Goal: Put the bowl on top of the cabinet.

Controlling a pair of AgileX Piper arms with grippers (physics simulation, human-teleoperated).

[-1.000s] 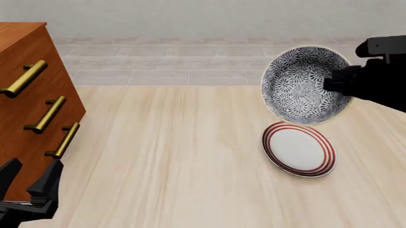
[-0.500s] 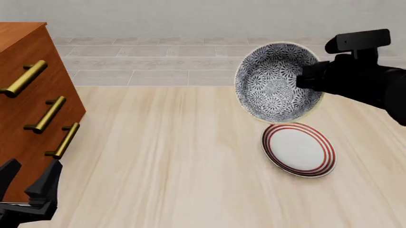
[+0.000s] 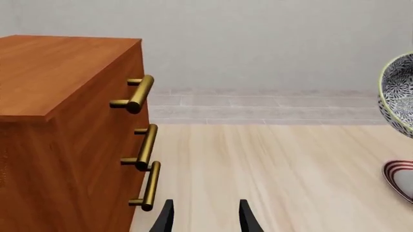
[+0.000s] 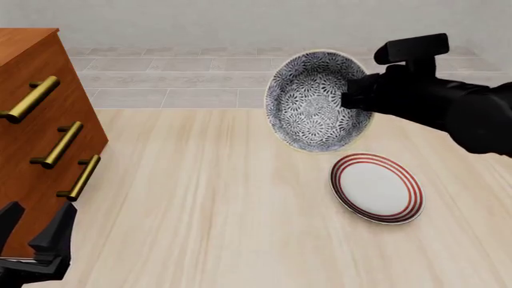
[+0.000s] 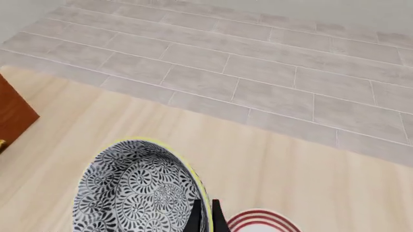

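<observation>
The blue-and-white patterned bowl [image 4: 316, 102] hangs in the air, tipped on its side with its opening facing the camera. My right gripper [image 4: 356, 99] is shut on its right rim. In the right wrist view the fingers [image 5: 205, 215] pinch the yellowish rim of the bowl [image 5: 139, 193]. The reddish-brown cabinet [image 4: 36, 120] stands at the far left, well away from the bowl, with its flat top [image 3: 58, 67] bare. My left gripper [image 4: 38, 219] sits low beside the cabinet's front corner, open and holding nothing [image 3: 205, 215]. The bowl's edge [image 3: 399, 92] shows in the left wrist view.
A flat white plate with red rings [image 4: 376, 188] lies on the wooden table just below the bowl. Three brass bar handles [image 4: 60, 144] stick out from the cabinet's front. Grey tiled floor [image 4: 200, 78] runs beyond the table's far edge.
My right arm has carried the bowl leftward and slightly up, away from above the plate and toward the cabinet. The left arm has stayed in place.
</observation>
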